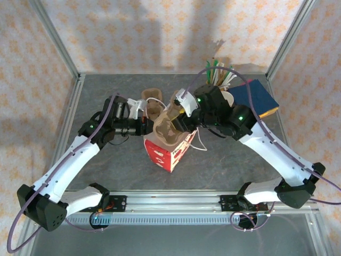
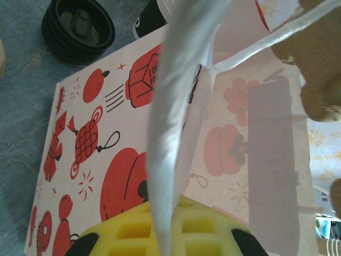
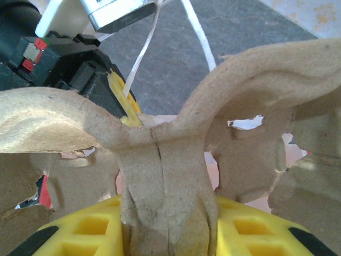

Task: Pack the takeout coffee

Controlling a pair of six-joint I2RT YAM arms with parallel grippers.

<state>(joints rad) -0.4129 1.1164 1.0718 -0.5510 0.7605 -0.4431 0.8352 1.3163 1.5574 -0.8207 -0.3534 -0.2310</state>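
A red-and-white printed paper bag [image 1: 169, 153] stands at the table's middle. My left gripper [image 1: 145, 128] is shut on one of its white handles, pinched between the yellow pads [image 2: 213, 234]. Just above the bag's mouth hangs the brown moulded-pulp cup carrier [image 1: 166, 129], its centre post [image 3: 162, 192] clamped in my right gripper [image 3: 165, 234]. The takeout coffee is mostly hidden: a dark cup wall with a white mark [image 2: 149, 18] peeks past the bag's edge. A stack of round black lids [image 2: 78, 29] sits on the table beside it.
A yellow cup of stir sticks [image 1: 219, 80] and a blue block [image 1: 259, 97] stand at the back right. A tan rounded shape [image 1: 151, 100] lies behind the left gripper. The bag's other thin white handle [image 2: 266, 37] hangs loose. Metal frame posts border the grey table [image 1: 106, 176].
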